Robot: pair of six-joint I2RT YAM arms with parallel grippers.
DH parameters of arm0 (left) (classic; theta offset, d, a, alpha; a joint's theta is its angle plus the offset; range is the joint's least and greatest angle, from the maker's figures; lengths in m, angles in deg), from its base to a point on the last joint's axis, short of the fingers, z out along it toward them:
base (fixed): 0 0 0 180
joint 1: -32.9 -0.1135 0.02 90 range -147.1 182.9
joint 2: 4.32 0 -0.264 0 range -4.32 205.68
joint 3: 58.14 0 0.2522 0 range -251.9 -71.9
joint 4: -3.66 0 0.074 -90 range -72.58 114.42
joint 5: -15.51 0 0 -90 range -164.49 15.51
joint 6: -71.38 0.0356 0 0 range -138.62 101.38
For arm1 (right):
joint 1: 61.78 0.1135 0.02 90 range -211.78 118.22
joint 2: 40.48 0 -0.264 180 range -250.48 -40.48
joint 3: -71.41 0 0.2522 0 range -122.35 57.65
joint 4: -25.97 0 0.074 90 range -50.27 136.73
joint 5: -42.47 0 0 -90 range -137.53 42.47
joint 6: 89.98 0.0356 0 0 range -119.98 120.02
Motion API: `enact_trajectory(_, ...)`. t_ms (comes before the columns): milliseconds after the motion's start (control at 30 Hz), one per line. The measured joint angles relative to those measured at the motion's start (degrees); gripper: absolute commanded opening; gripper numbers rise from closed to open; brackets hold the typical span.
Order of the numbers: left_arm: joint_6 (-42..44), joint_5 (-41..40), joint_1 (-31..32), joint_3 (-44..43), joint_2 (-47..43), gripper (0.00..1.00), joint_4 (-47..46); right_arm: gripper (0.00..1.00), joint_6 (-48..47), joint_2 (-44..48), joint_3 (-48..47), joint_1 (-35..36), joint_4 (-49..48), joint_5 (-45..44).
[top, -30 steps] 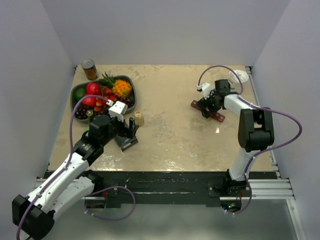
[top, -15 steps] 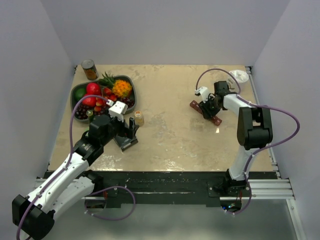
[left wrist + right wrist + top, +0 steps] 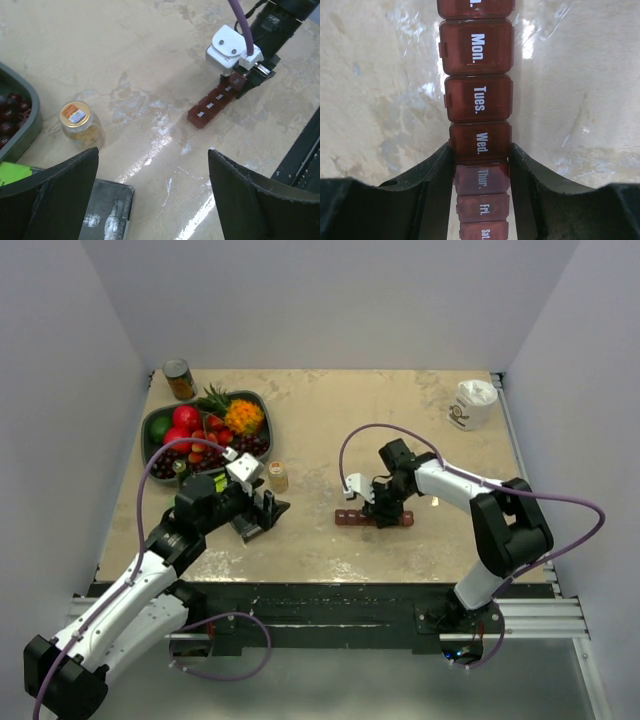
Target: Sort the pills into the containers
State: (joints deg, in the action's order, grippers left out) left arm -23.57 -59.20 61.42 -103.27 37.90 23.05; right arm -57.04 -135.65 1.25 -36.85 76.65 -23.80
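Now, with my right gripper (image 3: 480, 150) clamped across the strip (image 3: 477, 97) at Thur., I should hold it level and slide gently, my left gripper (image 3: 155, 195) spread empty left of it.

Stretched forward with left black two-finger gripper (image 3: 152, 155) spread wide, empty; reaching inward with right black two-finger gripper (image 3: 481, 150) clamped across dark red-brown translucent plastic compartment strip (image 3: 477, 95).

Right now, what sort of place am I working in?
Likely a robot test cell: bare white walls box in the table, and a fruit bowl and pill organizer sit out as props.
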Motion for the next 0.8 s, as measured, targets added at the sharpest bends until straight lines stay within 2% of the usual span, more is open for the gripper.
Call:
enact_trajectory(100, 1.22, 3.89, 0.00, 1.46, -0.96, 0.94, -1.64, 0.76, -1.99, 0.85, 0.92, -0.07, 1.70, -0.15)
enact_trajectory(167, 1.88, 6.67, 0.00, 2.51, -1.70, 0.93, -2.84, 0.80, -2.95, 1.03, 1.14, -0.39, 2.29, -0.13)
enact_trajectory(500, 6.05, 18.38, 0.83, 5.77, -0.92, 0.89, -9.09, 0.80, -5.88, 7.80, -0.55, -0.57, 4.79, 7.32)
enact_trajectory(633, 9.20, 18.62, 4.52, 5.77, 2.34, 0.88, -9.68, 0.79, -9.66, 9.68, -0.15, -0.57, 5.05, 11.45)
enact_trajectory(800, 17.11, 15.82, 11.13, 4.96, 8.41, 0.88, -7.98, 0.79, -13.40, 12.31, 4.13, -0.57, 2.54, 14.19)
